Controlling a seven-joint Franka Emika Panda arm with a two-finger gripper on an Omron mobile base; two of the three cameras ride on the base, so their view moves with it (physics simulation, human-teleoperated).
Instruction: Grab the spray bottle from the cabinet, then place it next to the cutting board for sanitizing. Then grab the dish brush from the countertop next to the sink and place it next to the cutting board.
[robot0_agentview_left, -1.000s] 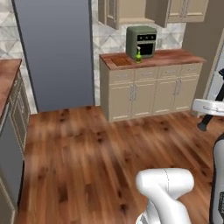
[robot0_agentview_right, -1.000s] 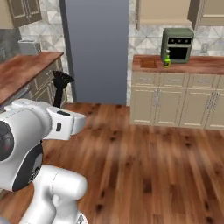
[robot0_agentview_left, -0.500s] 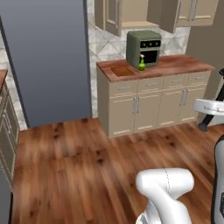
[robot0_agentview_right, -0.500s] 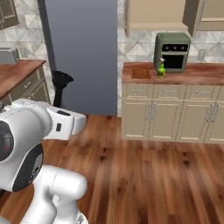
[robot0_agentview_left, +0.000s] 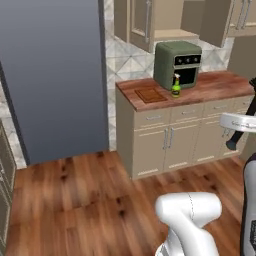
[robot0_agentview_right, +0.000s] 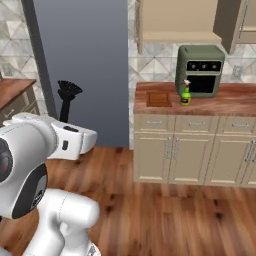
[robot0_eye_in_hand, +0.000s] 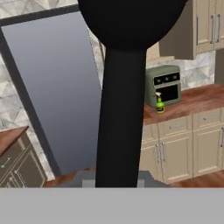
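Right base view: dish brush stands upright at nine o'clock, clamped in the narrow gripper; cutting board lies on the countertop near center, spray bottle just beside it toward three o'clock, before the oven.

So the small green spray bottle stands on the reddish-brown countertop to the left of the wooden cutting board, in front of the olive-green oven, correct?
Not quite: the small green spray bottle stands to the right of the wooden cutting board, as the right base view shows. It is on the reddish-brown countertop, before the olive-green oven.

kitchen: wood countertop, beige cabinets, countertop oven.
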